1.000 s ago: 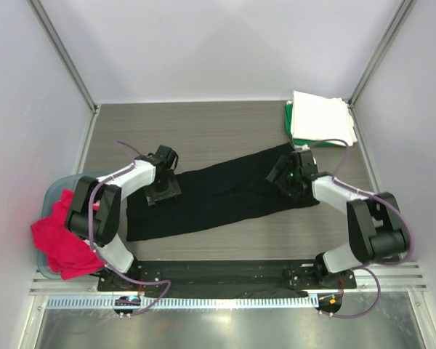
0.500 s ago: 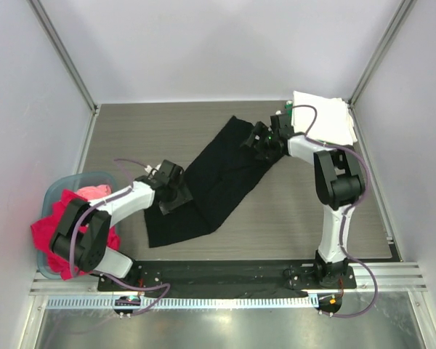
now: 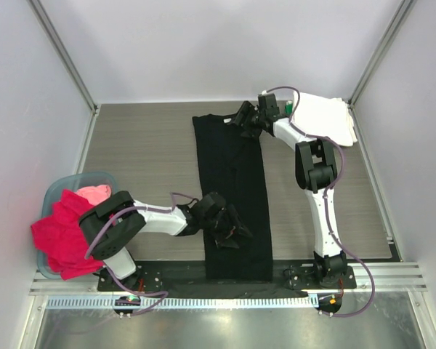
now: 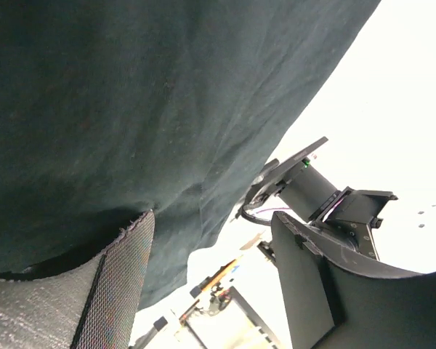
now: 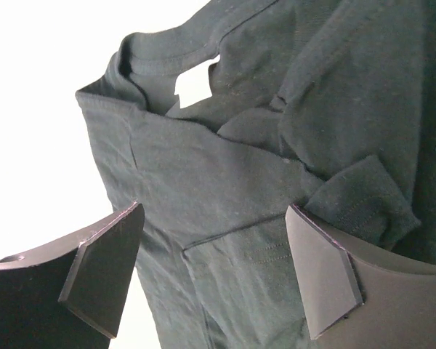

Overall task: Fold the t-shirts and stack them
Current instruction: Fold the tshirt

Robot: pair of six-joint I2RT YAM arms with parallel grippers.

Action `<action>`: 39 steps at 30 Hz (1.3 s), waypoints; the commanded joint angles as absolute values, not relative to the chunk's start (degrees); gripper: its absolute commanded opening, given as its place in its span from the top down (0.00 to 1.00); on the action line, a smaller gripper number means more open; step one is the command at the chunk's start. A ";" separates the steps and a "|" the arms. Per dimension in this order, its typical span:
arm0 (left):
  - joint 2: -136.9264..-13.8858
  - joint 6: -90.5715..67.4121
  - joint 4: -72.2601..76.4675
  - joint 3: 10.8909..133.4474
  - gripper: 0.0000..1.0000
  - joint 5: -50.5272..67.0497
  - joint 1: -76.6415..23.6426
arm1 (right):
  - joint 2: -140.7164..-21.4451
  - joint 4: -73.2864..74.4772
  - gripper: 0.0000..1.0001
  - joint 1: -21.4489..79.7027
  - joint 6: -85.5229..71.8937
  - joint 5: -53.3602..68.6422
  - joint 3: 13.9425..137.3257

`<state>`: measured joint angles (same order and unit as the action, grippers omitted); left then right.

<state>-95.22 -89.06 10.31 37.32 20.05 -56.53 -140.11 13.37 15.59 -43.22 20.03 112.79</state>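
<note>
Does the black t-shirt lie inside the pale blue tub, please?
No, the black t-shirt lies stretched out on the table, apart from the tub.

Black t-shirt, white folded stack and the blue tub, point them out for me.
black t-shirt (image 3: pixel 229 174), top view, middle of the cloth.
white folded stack (image 3: pixel 323 116), top view, top layer.
blue tub (image 3: pixel 67 182), top view, far rim.

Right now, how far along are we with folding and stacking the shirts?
Done: a folded white and green stack sits far right. In hand: the black shirt lies in a long narrow strip, left gripper over its near part, right gripper at the collar, the left part shut, the right open. Left: folding it shorter, stacking it, then the red and pink shirts in the tub.
</note>
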 commanded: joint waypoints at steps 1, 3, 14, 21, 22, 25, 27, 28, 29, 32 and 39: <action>-96.51 -91.67 -1.57 33.58 0.31 18.37 -58.36 | -145.90 22.06 0.14 15.91 -40.25 12.66 112.23; -92.66 -91.06 -6.40 33.92 0.31 16.53 -59.24 | -145.90 22.15 0.14 15.82 -40.60 10.82 113.02; -67.26 -84.82 -46.63 46.92 0.26 -2.98 -60.38 | -145.90 20.65 0.10 15.99 -47.03 4.74 116.88; -54.07 -84.72 -51.33 44.22 0.25 -9.05 -61.26 | -140.81 22.15 0.03 18.54 -43.51 0.80 126.64; -52.92 -84.90 -51.33 43.60 0.25 -9.40 -61.61 | -139.76 22.58 0.02 18.46 -43.07 0.27 127.09; -50.28 -84.90 -51.33 42.10 0.26 -10.72 -62.40 | -133.96 23.20 0.00 18.37 -40.79 -3.77 127.88; -50.18 -84.47 -51.24 41.93 0.26 -11.51 -62.84 | -128.01 23.64 0.00 18.37 -39.73 -4.31 126.14; -50.53 -84.20 -51.24 41.92 0.26 -11.69 -63.54 | -125.27 24.43 0.00 18.28 -38.60 -4.31 124.99; -50.89 -84.03 -51.15 42.01 0.26 -11.95 -63.89 | -122.72 25.04 0.00 18.46 -38.41 -4.13 123.24; -52.82 -83.24 -50.72 42.19 0.27 -13.44 -64.86 | -110.51 26.62 0.00 19.68 -36.48 -2.11 111.13; -58.70 -80.60 -46.05 44.82 0.29 -14.06 -64.86 | -77.64 36.89 0.01 24.08 -38.21 -3.59 68.72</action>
<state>-56.93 -82.26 -48.69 42.26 -11.92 -64.53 -84.66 27.90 22.02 -37.21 -1.67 82.74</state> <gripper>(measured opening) 0.714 0.991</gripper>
